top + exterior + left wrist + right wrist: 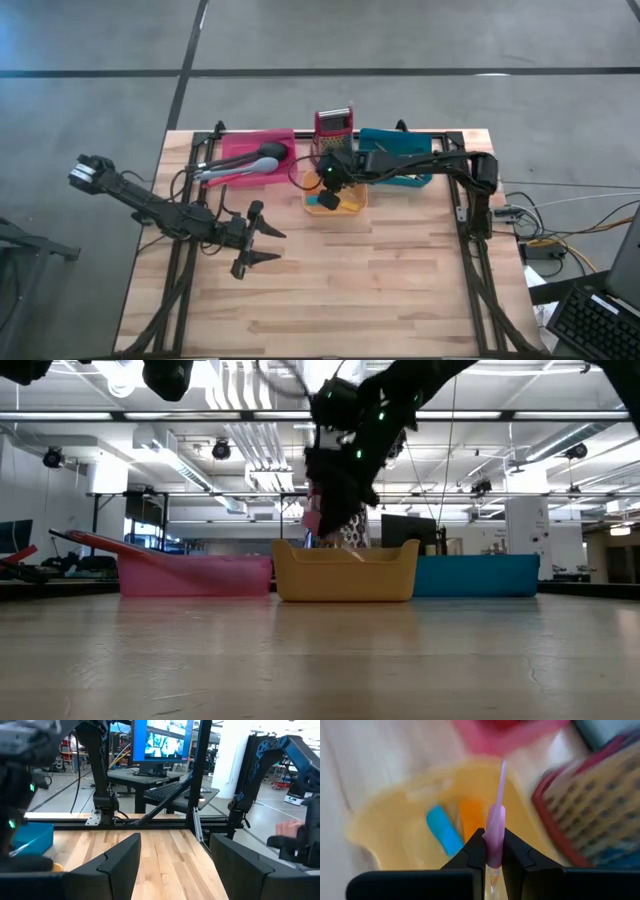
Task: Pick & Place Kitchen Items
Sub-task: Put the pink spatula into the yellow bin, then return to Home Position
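Right gripper, above the orange tray, pinches a slim pink utensil by its handle; likely light, stiff, slippery. Left gripper waits open nearby.

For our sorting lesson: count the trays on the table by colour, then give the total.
Pink tray: 1
Orange tray: 1
Teal tray: 1
Total: 3 trays

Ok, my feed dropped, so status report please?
Right gripper shut on pink utensil, above orange tray. Left gripper open, idle over bare table. Red grater close behind tray.
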Action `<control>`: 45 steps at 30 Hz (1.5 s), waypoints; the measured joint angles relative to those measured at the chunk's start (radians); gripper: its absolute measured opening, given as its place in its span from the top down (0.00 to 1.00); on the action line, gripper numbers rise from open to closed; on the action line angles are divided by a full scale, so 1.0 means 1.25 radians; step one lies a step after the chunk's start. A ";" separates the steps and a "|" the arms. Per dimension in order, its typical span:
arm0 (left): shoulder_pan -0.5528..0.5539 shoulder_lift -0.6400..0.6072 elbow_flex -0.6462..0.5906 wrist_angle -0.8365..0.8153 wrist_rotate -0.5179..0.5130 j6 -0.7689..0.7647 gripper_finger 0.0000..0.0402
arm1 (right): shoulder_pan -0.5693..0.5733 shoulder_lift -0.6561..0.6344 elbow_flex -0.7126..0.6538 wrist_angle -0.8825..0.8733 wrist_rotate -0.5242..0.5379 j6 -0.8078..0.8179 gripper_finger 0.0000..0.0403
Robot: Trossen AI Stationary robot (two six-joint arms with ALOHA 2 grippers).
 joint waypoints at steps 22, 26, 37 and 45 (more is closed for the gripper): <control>0.000 0.001 0.000 -0.001 0.000 0.014 0.39 | -0.021 0.217 0.146 -0.164 -0.103 -0.023 0.94; 0.000 0.001 -0.001 -0.001 0.000 0.014 0.39 | -0.025 0.219 0.146 -0.163 -0.121 -0.016 0.92; 0.000 0.001 -0.001 -0.001 0.000 0.016 0.39 | -0.024 0.220 0.169 -0.184 -0.122 -0.019 0.79; 0.000 0.001 -0.001 -0.001 0.000 0.016 0.39 | -0.011 0.214 0.267 -0.304 -0.123 -0.015 0.66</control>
